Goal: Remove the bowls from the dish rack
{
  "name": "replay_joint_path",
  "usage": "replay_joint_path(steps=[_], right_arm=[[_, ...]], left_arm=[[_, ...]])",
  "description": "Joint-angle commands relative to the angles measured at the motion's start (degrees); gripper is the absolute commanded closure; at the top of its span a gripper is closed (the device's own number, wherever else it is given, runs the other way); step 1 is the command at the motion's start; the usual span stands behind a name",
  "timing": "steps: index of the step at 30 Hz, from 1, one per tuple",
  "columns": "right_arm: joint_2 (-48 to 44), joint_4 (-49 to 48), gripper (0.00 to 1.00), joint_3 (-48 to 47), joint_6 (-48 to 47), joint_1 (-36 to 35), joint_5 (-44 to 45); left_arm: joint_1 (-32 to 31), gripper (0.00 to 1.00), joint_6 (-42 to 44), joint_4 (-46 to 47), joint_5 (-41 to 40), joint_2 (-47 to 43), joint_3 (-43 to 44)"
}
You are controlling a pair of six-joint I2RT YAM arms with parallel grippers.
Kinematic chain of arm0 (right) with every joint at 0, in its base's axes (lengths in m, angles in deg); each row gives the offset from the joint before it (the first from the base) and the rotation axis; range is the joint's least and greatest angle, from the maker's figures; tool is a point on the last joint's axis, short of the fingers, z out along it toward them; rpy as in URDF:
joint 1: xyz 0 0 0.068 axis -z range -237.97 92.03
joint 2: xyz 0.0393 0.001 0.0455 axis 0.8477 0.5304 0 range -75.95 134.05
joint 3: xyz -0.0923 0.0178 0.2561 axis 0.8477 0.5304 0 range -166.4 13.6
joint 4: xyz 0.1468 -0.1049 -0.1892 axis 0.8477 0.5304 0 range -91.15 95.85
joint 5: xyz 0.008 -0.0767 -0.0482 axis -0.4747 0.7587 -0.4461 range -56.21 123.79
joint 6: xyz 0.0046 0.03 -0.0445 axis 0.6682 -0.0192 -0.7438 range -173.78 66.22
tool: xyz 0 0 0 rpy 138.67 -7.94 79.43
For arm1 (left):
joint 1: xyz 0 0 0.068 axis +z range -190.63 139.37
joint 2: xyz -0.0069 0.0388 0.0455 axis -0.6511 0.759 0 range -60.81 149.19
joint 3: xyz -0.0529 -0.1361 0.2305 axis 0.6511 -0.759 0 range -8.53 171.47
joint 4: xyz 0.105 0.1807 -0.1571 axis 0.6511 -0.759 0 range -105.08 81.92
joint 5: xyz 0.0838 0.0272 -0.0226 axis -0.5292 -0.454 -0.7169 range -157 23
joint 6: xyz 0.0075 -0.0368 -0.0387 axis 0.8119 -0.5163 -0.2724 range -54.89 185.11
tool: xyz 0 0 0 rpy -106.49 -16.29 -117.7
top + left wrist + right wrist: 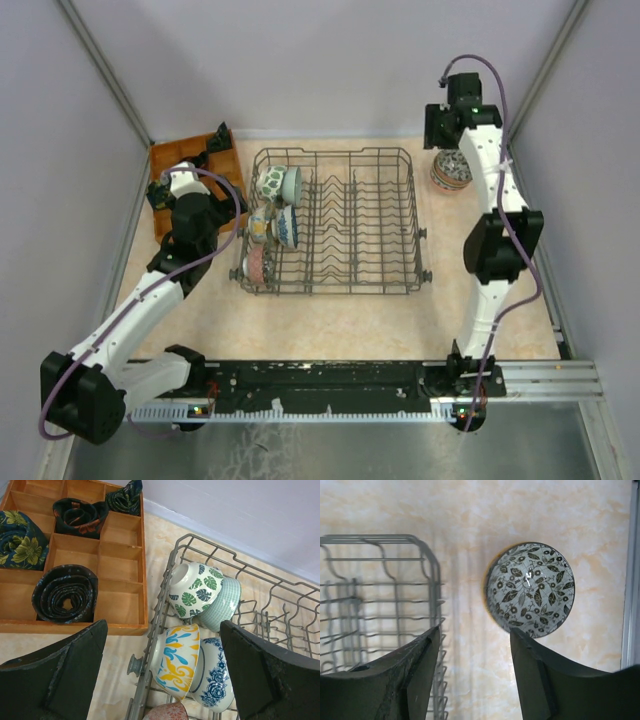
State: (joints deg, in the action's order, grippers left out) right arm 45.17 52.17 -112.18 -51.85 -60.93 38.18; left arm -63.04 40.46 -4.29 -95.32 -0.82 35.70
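- Top external view: dish rack [360, 225] sat mid-frame, with bowls [272, 215] standing on edge along its left side.
- Stack of bowls, a dark-leaf one on top, stood upright on the table [330, 320] at upper right, apart from the rack.
- Left gripper [164, 627] hung spread wide and empty over the wooden box.
- Right gripper [475, 632] was spread and empty, between the rack corner and the stacked bowls in its wrist view.

From above and behind I see the whole table [330, 320]; my wrist cameras look down closely, each catching the dish rack [350, 215], seemingly opposite ends.
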Motion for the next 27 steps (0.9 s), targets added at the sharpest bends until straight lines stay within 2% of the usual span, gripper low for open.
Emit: replay_joint_path(steps=[1, 5, 7, 10, 12, 19, 27], right_arm=[[-15.5, -13.4, 0.40, 9.5, 1.6, -5.3, -2.7], [-25.4, -27.2, 0.33, 25.4, 6.2, -11.9, -12.4], [-30.3, -35.7, 0.32, 36.5, 10.4, -14.9, -17.7], [-34.1, -48.9, 0.32, 48.3, 18.3, -18.4, -23.3], [-34.9, -54.0, 0.31, 52.9, 21.8, -21.2, -24.4], [-30.1, -58.9, 0.31, 57.1, 25.3, -30.6, -25.1], [-23.7, -65.7, 0.32, 58.8, 29.3, -35.1, -26.0]], left_arm=[[-0.3, 0.01, -0.2, 0.2, 0.0, -0.4, 1.0], [-0.4, 0.01, -0.4, 0.2, -0.2, -0.1, 0.9], [-0.4, 0.01, -0.4, 0.2, -0.4, 0.0, 0.7], [-0.5, 0.01, -0.5, 0.3, -0.5, 0.0, 0.5], [-0.5, 0.01, -0.5, 0.4, -0.5, 0.2, 0.7], [-0.6, 0.01, -0.4, 1.5, -0.1, 0.4, 0.2], [-0.6, 0.01, -0.4, 1.8, -0.1, 0.1, -0.2]])
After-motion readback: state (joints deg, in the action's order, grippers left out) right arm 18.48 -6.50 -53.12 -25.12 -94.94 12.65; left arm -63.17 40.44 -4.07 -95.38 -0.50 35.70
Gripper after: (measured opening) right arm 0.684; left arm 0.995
